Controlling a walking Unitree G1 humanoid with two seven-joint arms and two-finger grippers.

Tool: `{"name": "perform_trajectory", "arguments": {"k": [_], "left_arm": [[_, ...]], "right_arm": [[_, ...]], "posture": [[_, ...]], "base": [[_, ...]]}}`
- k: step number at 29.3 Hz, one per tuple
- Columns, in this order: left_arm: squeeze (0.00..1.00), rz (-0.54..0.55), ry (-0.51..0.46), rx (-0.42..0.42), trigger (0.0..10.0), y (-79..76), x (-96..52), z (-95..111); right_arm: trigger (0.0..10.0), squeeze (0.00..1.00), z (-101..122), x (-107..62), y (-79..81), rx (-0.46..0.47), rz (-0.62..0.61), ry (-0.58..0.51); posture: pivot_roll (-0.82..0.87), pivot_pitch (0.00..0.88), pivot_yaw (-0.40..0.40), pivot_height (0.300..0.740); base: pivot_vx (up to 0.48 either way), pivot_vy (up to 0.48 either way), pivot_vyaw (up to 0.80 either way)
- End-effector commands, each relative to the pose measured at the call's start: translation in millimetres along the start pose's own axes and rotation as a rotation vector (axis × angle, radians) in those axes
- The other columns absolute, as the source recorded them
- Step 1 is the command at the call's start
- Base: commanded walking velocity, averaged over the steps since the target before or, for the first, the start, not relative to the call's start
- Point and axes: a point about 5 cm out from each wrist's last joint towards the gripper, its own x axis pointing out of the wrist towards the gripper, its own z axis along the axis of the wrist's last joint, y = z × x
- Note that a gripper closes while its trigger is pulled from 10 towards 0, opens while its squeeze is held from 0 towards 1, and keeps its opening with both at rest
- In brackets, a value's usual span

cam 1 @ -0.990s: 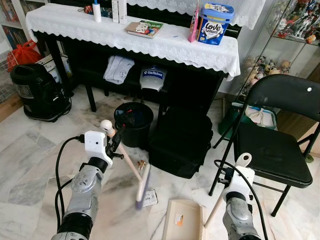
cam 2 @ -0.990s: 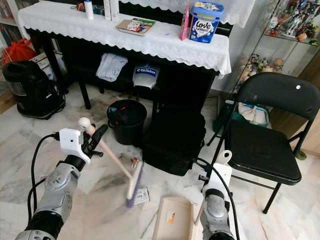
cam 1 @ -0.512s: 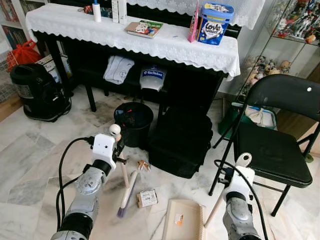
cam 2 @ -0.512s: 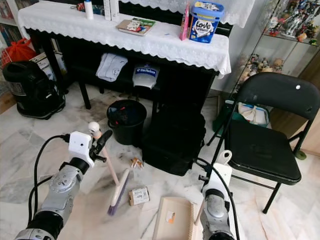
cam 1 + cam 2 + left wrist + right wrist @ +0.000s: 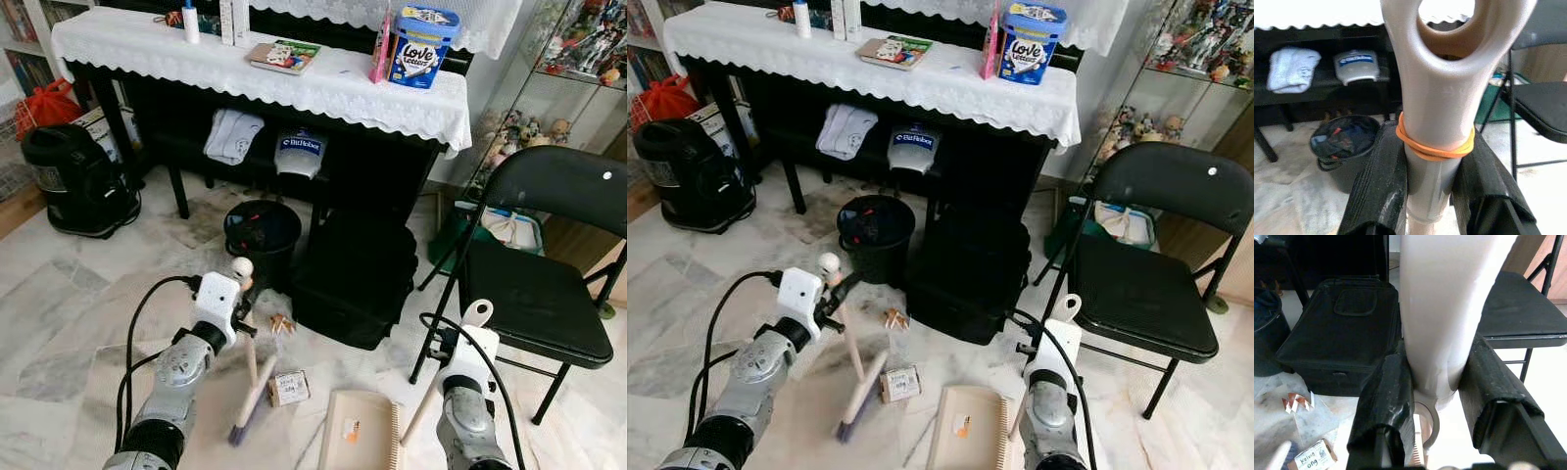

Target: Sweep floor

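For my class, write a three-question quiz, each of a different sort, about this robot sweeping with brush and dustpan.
1. True or false: the left gripper is shut on the beige hand brush.
2. Which lies nearest the brush head? A) the small brown cardboard box B) the black round bin C) the black folding chair
3. Fill in: the right gripper holds the handle of the beige plastic ___.

Key: 1 true; 2 A; 3 dustpan.
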Motion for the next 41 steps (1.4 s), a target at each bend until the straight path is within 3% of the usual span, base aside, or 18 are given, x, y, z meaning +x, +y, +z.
{"name": "perform_trajectory", "arguments": {"k": [1, 9, 18, 24, 27, 32, 41], "left_arm": [[0.00, -0.008, -0.020, -0.008, 10.0, 0.6, 1.7, 4], [0.00, -0.057, 0.003, -0.044, 10.0, 1.6, -1.7, 0], [0.00, -0.187, 0.034, -0.150, 10.0, 0.8, -4.2, 2], [0.00, -0.232, -0.038, -0.268, 10.0, -1.7, 1.4, 18], [0.00, -0.202, -0.055, -0.205, 10.0, 2.0, 2.5, 23], [0.00, -0.056, -0.072, -0.053, 10.0, 18.8, 1.7, 32], [0.00, 0.029, -0.052, 0.086, 10.0, 20.2, -0.4, 26]], "right_arm": [[10.0, 0.00, 10, 4.3, -0.9, 0.000, -0.003, -0.045], [10.0, 0.00, 11, 5.0, -1.0, 0.000, -0.002, -0.044], [10.0, 0.00, 11, 5.5, -2.5, 0.001, -0.010, -0.044], [10.0, 0.00, 12, 6.2, -2.9, 0.001, -0.011, -0.046], [10.0, 0.00, 12, 6.1, -2.8, 0.000, -0.009, -0.045], [10.0, 0.00, 12, 6.0, -2.5, -0.001, -0.009, -0.042], [10.0, 0.00, 12, 5.6, -2.5, -0.001, -0.011, -0.044]], "posture": [[-0.04, 0.000, -0.108, 0.740], [-0.04, 0.000, -0.110, 0.740], [-0.04, 0.000, -0.111, 0.740], [-0.03, 0.000, -0.114, 0.740], [-0.03, 0.000, -0.114, 0.740], [-0.03, 0.000, -0.113, 0.740], [-0.03, 0.000, -0.113, 0.740]], "base": [[0.000, 0.000, 0.00], [0.000, 0.000, 0.00], [0.000, 0.000, 0.00], [0.000, 0.000, 0.00], [0.000, 0.000, 0.00], [0.000, 0.000, 0.00], [0.000, 0.000, 0.00]]}}
